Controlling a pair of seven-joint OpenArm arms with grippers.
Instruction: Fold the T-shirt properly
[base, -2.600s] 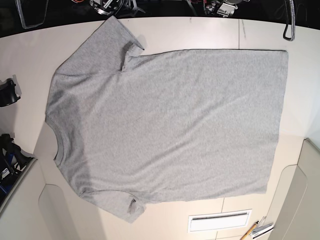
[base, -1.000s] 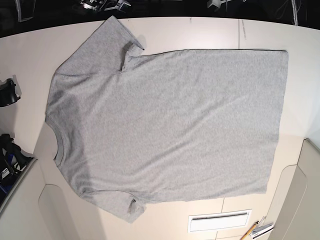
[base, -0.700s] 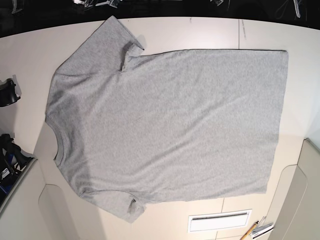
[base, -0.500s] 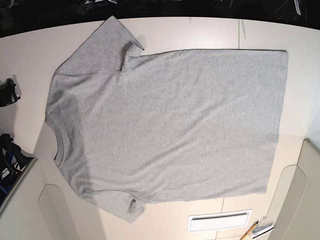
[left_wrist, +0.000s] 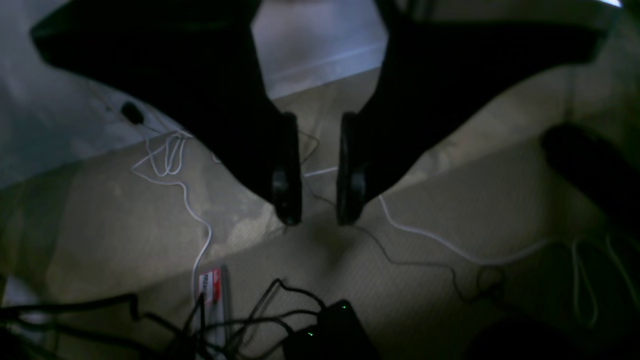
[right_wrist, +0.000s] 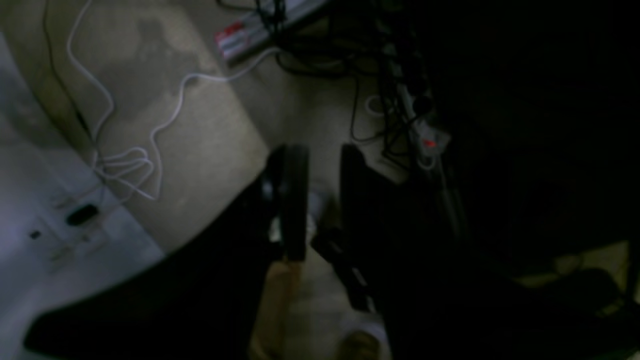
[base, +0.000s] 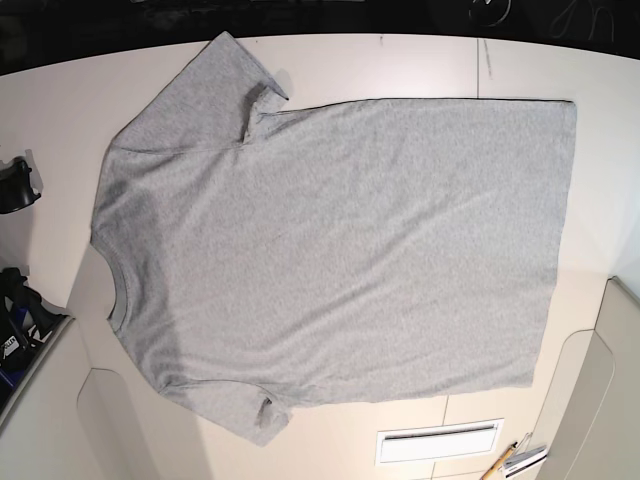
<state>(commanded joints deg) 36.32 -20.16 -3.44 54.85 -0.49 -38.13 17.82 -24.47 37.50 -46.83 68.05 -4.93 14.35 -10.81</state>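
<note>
The heather-grey T-shirt (base: 340, 240) lies spread flat on the pale table (base: 400, 65), plain side up. Its neck is toward the left, its hem toward the right, and one sleeve points to the far edge and the other to the near edge. Neither gripper shows in the base view. In the left wrist view my left gripper (left_wrist: 319, 210) hangs over the floor, off the table, its jaws a narrow gap apart and empty. In the right wrist view my right gripper (right_wrist: 320, 152) is the same: narrow gap, empty, over the floor.
A black object (base: 15, 185) sits at the table's left edge. A white slotted plate (base: 440, 440) and pens (base: 515, 458) lie near the front right. Loose white cables (left_wrist: 190, 200) and a power strip (right_wrist: 250, 35) lie on the floor below the grippers.
The arm parts at the top edge of the base view have drawn back out of that view. The T-shirt has not moved.
</note>
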